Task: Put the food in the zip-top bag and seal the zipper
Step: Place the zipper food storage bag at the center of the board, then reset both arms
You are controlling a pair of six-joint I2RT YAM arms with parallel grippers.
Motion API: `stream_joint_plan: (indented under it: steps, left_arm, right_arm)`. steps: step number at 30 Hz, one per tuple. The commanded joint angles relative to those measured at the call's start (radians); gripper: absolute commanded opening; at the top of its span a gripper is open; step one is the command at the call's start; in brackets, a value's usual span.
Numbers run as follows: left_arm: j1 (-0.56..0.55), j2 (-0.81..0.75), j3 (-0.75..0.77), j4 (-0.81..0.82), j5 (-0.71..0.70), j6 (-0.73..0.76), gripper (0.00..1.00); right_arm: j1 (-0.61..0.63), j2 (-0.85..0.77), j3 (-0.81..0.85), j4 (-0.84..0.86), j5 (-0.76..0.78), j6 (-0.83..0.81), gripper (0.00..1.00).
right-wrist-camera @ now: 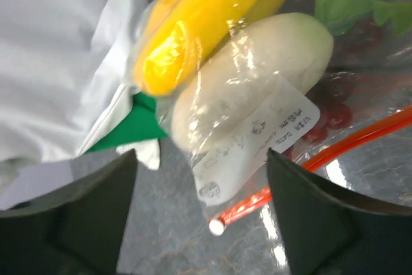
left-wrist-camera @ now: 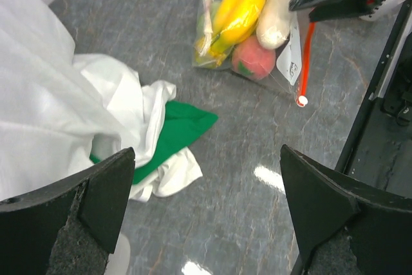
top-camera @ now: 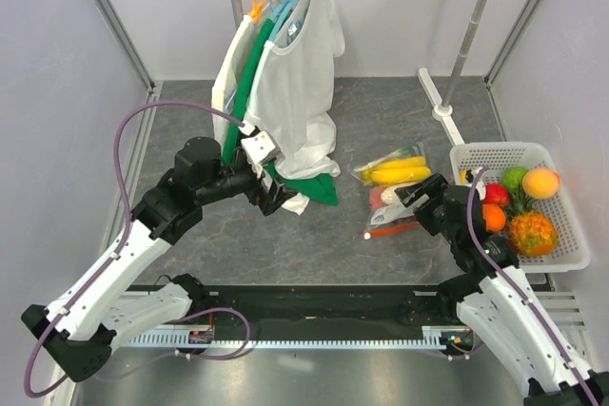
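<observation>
Top external view: the bag (top-camera: 395, 192) lies on the worktop (top-camera: 190, 244) between the hanging shirts (top-camera: 295, 92) and the basket (top-camera: 566, 249), with bananas (top-camera: 400, 171) inside it. The right pincer (top-camera: 409, 202) hangs over its near end. More fruit (top-camera: 528, 206) sits in the basket; if it belongs in the bag, sealing now would leave it out.

Left wrist view: the left pincer (left-wrist-camera: 207, 159) gapes with nothing in it, well apart from the bag and above trailing shirt cloth, which a low move could snag. The zipper (left-wrist-camera: 308, 56) runs down to its white slider (left-wrist-camera: 301, 101); the right arm hides its far end.

Right wrist view: the right pincer's jaws stand apart, released, over the white piece (right-wrist-camera: 251, 94) and the bag's label (right-wrist-camera: 270, 133). Closing here, we judge, could pinch loose film instead of the slider and drag the slippery bag. The strip looks like a single band near the slider, but glare blurs it, so we cannot tell whether the mouth is sealed.
</observation>
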Motion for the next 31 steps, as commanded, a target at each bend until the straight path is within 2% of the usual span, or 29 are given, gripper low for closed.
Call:
stream_joint_plan:
  steps: [1, 2, 7, 10, 13, 17, 19, 20, 24, 31]
  left_arm:
    - [0.047, -0.049, 0.049, -0.094, 0.059, -0.045, 1.00]
    - [0.067, -0.055, 0.061, -0.128, 0.059, -0.054, 1.00]
    - [0.168, -0.134, 0.115, -0.240, 0.082, -0.014, 1.00]
    - [0.225, -0.158, 0.170, -0.365, 0.063, 0.035, 1.00]
    - [0.265, -0.166, 0.215, -0.546, 0.037, 0.092, 1.00]
    - [0.279, -0.217, 0.219, -0.649, -0.249, 0.047, 1.00]
    - [0.280, -0.246, 0.218, -0.686, -0.328, 0.047, 1.00]
    - [0.283, -0.270, 0.213, -0.694, -0.397, 0.052, 1.00]
    - [0.303, -0.309, 0.181, -0.700, -0.517, 0.055, 1.00]
    - [0.387, -0.365, 0.159, -0.688, -0.496, 0.018, 1.00]
  right_arm:
    - [0.004, -0.106, 0.083, -0.026, -0.129, -0.236, 0.95]
    - [0.004, -0.120, 0.116, -0.061, -0.133, -0.259, 0.98]
    - [0.004, -0.136, 0.255, -0.087, -0.237, -0.526, 0.98]
    - [0.004, -0.090, 0.357, -0.133, -0.356, -0.716, 0.98]
    - [0.004, -0.030, 0.454, -0.207, -0.401, -0.846, 0.98]
    - [0.003, 0.058, 0.570, -0.296, -0.395, -1.005, 0.98]
    - [0.004, 0.093, 0.592, -0.318, -0.360, -1.081, 0.98]
    - [0.004, 0.095, 0.597, -0.315, -0.322, -1.094, 0.98]
    - [0.003, 0.131, 0.600, -0.313, -0.289, -1.189, 0.98]
    - [0.004, 0.142, 0.640, -0.338, -0.318, -1.213, 0.98]
